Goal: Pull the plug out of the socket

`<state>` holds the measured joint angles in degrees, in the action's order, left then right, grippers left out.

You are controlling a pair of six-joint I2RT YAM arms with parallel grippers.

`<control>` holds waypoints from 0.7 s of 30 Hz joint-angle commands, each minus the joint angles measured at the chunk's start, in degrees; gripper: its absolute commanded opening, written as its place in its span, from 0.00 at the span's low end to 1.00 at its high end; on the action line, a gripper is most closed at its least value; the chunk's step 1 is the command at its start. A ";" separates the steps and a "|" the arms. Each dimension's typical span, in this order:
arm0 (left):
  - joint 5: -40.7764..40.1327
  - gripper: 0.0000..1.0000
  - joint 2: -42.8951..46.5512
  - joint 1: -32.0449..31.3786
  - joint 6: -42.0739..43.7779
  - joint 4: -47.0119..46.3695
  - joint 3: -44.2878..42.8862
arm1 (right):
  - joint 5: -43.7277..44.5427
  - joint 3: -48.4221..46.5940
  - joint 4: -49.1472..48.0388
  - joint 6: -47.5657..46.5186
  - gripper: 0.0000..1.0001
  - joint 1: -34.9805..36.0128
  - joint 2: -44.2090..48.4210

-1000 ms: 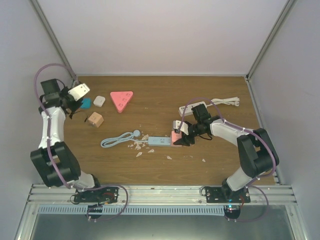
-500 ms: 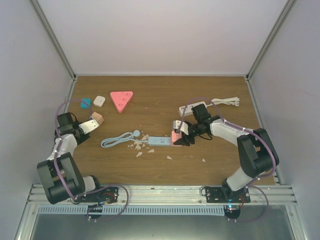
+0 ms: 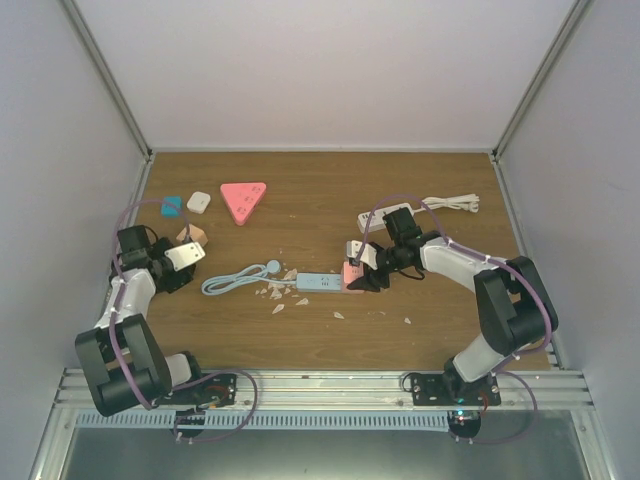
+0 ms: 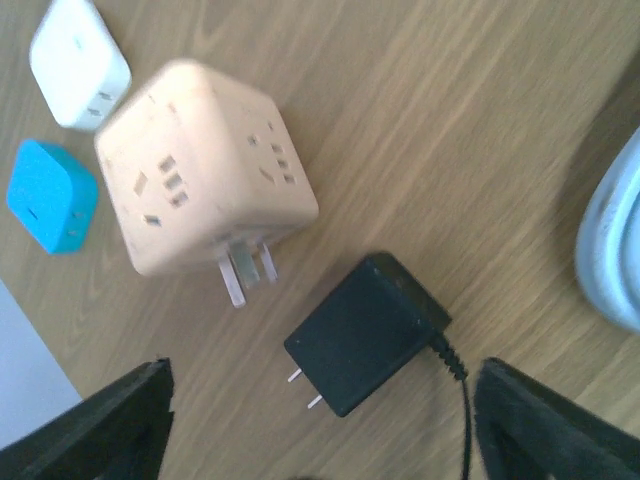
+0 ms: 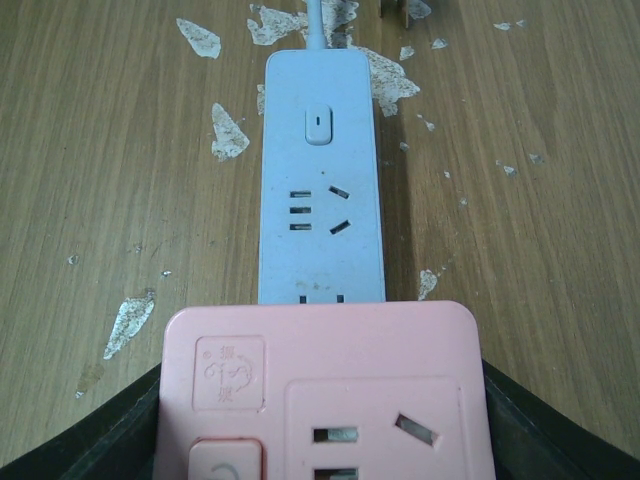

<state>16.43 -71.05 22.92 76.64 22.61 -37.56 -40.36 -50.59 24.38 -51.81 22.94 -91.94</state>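
A black plug (image 4: 365,333) with two bare prongs and a thin cord lies flat on the wood, free of any socket. It sits between the wide-apart fingers (image 4: 100,430) of my open left gripper (image 4: 320,440), which touch nothing. Just beyond it rests a peach cube socket (image 4: 200,170), seen in the top view as the cube (image 3: 192,236) by the left gripper (image 3: 185,262). My right gripper (image 3: 358,275) is shut on a pink socket block (image 5: 320,390). That block covers the near end of a light blue power strip (image 5: 320,200).
A white adapter (image 4: 78,60) and a blue adapter (image 4: 52,196) lie past the cube. A pink triangular socket (image 3: 243,199) sits farther back. The blue strip's coiled cable (image 3: 240,278) runs left, and a white power strip (image 3: 395,215) lies behind the right arm. Pale flakes litter the middle.
The left arm came down from the far left wall to the table beside the peach cube, then opened its jaws, leaving the black plug on the wood. The right arm has not moved.
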 commanded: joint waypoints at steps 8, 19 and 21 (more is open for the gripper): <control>15.05 0.92 0.23 -11.85 -5.77 13.41 -12.13 | 1.73 -0.94 5.16 -0.14 0.75 -0.33 2.86; 20.56 0.98 -4.72 -31.90 -18.26 8.75 -14.46 | -2.08 -2.10 7.17 -0.76 1.00 -1.24 5.49; 22.65 0.99 -6.49 -35.35 -21.16 7.26 -14.84 | -2.43 -1.93 8.62 -1.76 1.00 -2.23 5.91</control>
<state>33.69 -74.94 -7.07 62.24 33.39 -50.59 -40.51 -51.13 30.26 -51.90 22.24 -88.01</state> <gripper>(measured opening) 0.984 0.995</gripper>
